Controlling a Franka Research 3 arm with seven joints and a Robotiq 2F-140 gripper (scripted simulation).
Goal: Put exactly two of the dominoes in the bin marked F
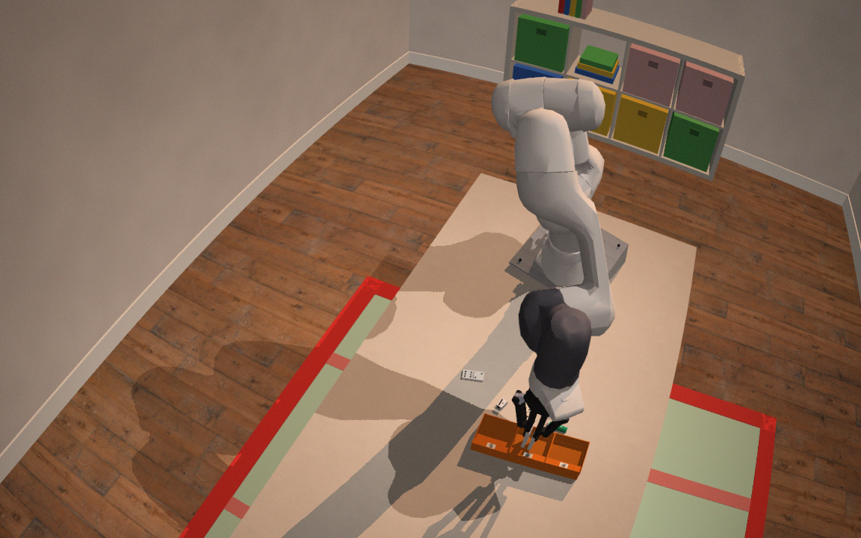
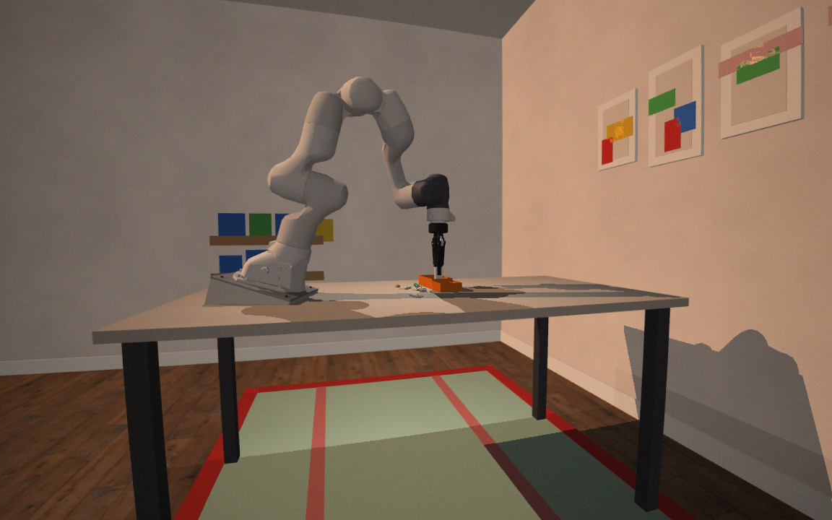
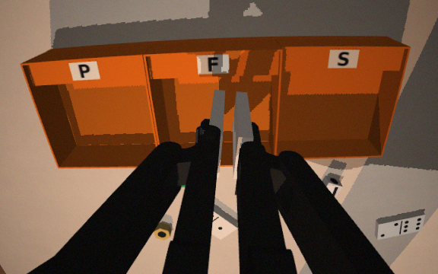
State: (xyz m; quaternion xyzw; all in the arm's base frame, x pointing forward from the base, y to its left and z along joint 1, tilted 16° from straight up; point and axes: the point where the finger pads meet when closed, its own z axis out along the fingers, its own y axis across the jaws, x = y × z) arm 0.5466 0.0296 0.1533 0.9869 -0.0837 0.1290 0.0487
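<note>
The orange tray (image 1: 531,454) has three bins marked P, F and S in the wrist view. My gripper (image 3: 229,108) hangs low over the middle bin F (image 3: 210,110), with its fingertips near the bin's rim (image 1: 527,441). The fingers are shut with a thin gap, and I see only orange through it, nothing held. Bin F looks empty. A white domino (image 3: 399,224) lies flat to the right in the wrist view, but to the left in the top view (image 1: 472,375). A second domino (image 3: 333,179) stands near the tray's front edge. A third (image 3: 220,226) lies under my fingers.
A small yellow ring (image 3: 163,230) lies on the table before the tray. A green piece (image 1: 559,427) sits beside the tray behind my gripper. The arm's base (image 1: 570,257) stands further back. Bins P (image 3: 105,110) and S (image 3: 329,106) look empty.
</note>
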